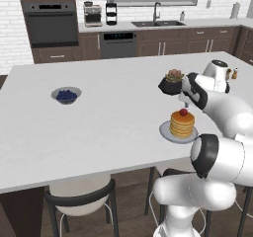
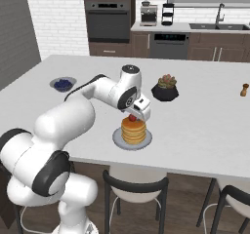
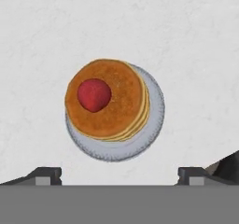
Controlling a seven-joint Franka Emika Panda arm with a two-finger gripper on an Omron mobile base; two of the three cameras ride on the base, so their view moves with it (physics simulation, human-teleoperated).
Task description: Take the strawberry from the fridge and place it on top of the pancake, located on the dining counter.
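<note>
Here a small strawberry, likely soft and easily bruised, rests on the pancake; the gripper above, fingers spread open, holds nothing.

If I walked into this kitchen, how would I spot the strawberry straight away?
Go to the big white dining counter and find the stack of golden-brown pancake on a small grey plate near its stool-side edge. The strawberry sits on top: tiny, round and bright red, unlike the dark blueberries in their bowl farther along.
</note>
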